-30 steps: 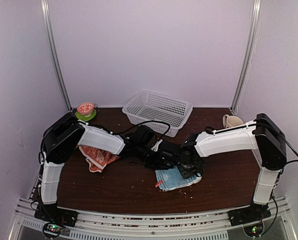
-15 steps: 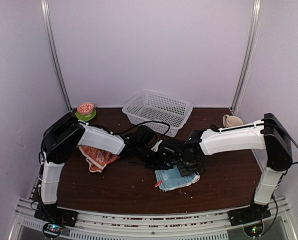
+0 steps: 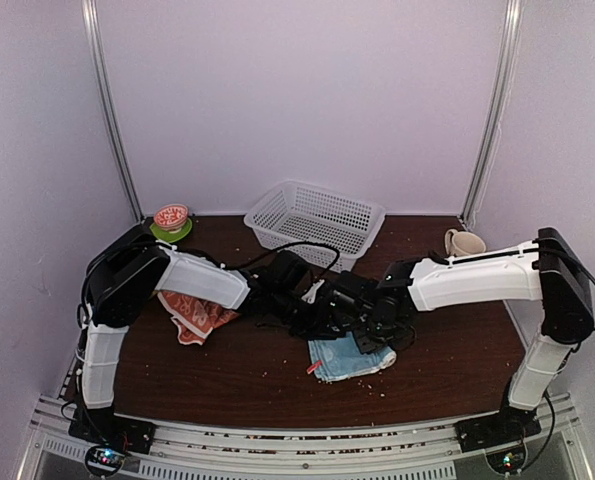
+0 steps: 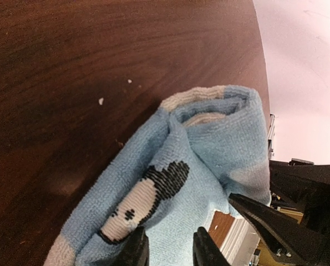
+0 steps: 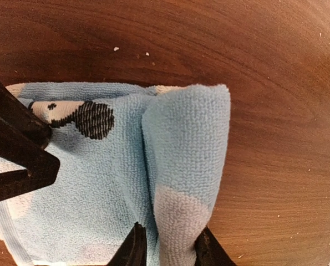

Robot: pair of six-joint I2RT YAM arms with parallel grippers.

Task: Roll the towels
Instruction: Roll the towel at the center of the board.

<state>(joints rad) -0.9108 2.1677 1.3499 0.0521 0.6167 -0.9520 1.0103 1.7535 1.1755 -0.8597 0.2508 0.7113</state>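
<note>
The light blue towel [image 3: 349, 358] lies at the table's middle front, partly rolled. In the right wrist view its rolled fold [image 5: 188, 160] stands up between my right gripper [image 5: 166, 246] fingers, which are partly open. My left gripper [image 4: 168, 249] is partly open over another part of the same blue towel [image 4: 198, 166], near a black and white figure [image 4: 148, 197]. In the top view both grippers meet over the towel: the left gripper [image 3: 329, 318] and the right gripper [image 3: 375, 332]. The orange-red towel [image 3: 195, 314] with its white pattern lies crumpled at the left, under the left arm.
A white plastic basket [image 3: 315, 222] stands at the back middle. A small red bowl on a green saucer [image 3: 171, 220] sits at the back left. A beige cup [image 3: 463, 242] sits at the back right. Crumbs speckle the dark wooden table [image 3: 447, 340].
The right arm has stretched out further and its gripper fingers have shifted a little to the left over the blue towel, whose near edge has drawn in. The left arm has hardly moved.
</note>
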